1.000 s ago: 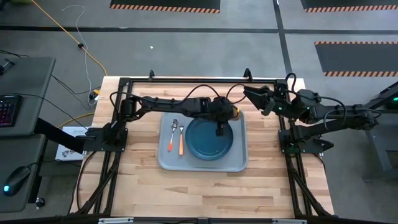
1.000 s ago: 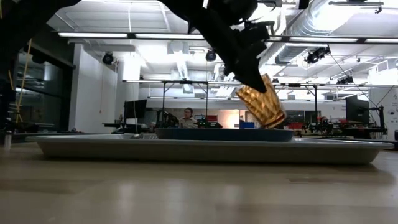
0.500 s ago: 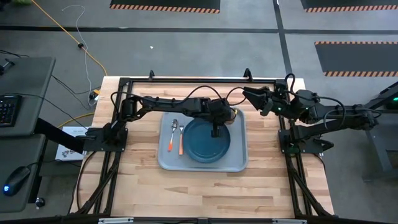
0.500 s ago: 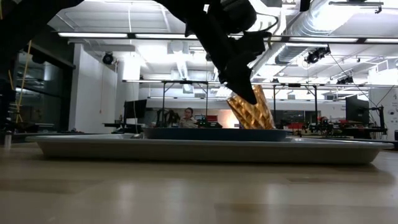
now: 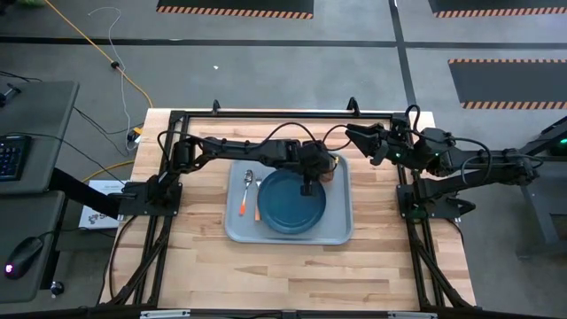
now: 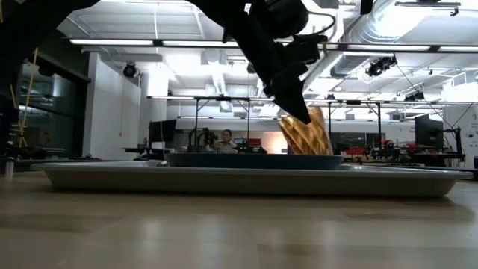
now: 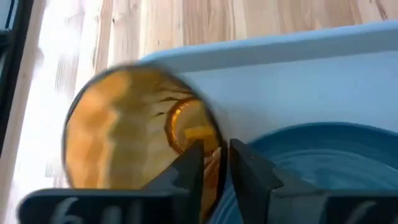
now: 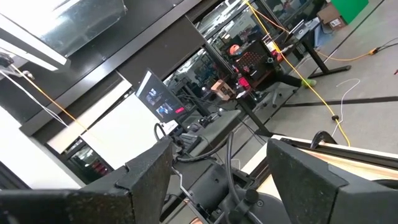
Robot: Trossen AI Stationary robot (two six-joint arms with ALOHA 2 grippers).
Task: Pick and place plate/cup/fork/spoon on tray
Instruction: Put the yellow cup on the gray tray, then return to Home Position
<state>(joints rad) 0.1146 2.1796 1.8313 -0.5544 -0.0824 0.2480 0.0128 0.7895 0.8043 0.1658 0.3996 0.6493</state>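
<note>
Tray (image 5: pixel 341 232) already carries your plate (image 5: pixel 291 201), spoon (image 5: pixel 247 184) and partly hidden fork (image 5: pixel 258 211). Left gripper (image 7: pixel 214 163), opening on the tilted cup's (image 6: pixel 306 133) rim at the plate's edge, should set it upright. Right gripper (image 5: pixel 354 135) waits, spread.

left pincer (image 7: pixel 214 163) releases the cup (image 7: pixel 134 134) rim beside the plate (image 7: pixel 323 162)
</note>
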